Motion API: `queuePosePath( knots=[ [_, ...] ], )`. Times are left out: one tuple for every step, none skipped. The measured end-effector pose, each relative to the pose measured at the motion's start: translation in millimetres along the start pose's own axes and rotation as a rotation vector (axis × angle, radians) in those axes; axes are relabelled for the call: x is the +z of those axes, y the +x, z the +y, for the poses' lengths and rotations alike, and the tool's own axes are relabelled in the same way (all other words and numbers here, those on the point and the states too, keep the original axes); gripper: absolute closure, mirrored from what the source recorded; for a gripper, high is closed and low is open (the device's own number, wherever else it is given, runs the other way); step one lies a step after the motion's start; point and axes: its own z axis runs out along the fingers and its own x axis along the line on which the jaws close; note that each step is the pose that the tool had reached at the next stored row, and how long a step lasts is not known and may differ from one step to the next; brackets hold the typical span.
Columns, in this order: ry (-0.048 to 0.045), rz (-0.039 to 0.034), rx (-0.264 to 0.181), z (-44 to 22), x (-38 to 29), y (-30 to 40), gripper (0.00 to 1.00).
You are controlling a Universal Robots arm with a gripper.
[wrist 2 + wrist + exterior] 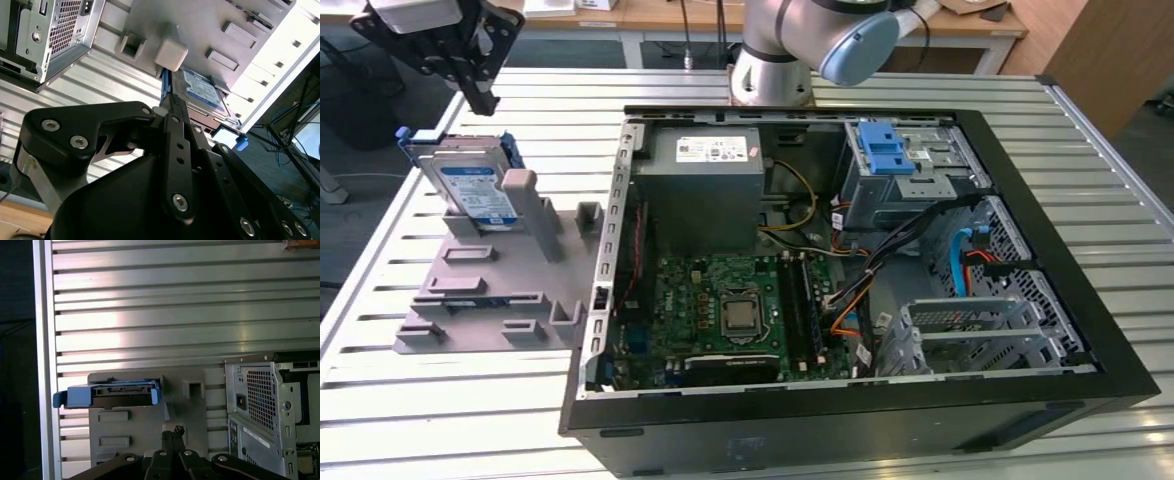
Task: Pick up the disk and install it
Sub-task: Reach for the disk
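Hanging at the exterior view's left, over the slatted table (454,420): the gripper (483,103), pinched closed on nothing, just above the disk (470,185) and apart from it. Standing below on its edge in the grey holder (494,290), blue rails at the sides, label outward. Moving right, meeting the open computer case (854,440), with a grey box (700,185), then a green motherboard (734,300), then a blue latch (891,150). Looking past the gripper (173,431) (173,102) in both wrist views, finding the disk (112,394) (202,90) seated in the holder, clear of the closed tips.
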Motion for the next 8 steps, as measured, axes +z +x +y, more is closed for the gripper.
queuePosePath(
  knots=[
    [0.0, 0.0, 0.0, -0.1, 0.1, 0.7, 0.89],
    [0.0, 0.0, 0.0, -0.1, 0.1, 1.3, 0.89],
    [0.0, 0.0, 0.0, -0.1, 0.1, 1.9, 0.89],
    [0.0, 0.0, 0.0, -0.2, 0.2, 2.6, 0.89],
    [0.0, 0.0, 0.0, -0.3, 0.3, 3.3, 0.89],
    [-0.0001, 0.0, 0.0, -0.3, 0.3, 3.9, 0.89],
    [0.0, 0.0, 0.0, -0.4, 0.3, 4.6, 0.89],
    [0.0, 0.0, 0.0, -0.4, 0.4, 5.2, 0.89]
  ],
)
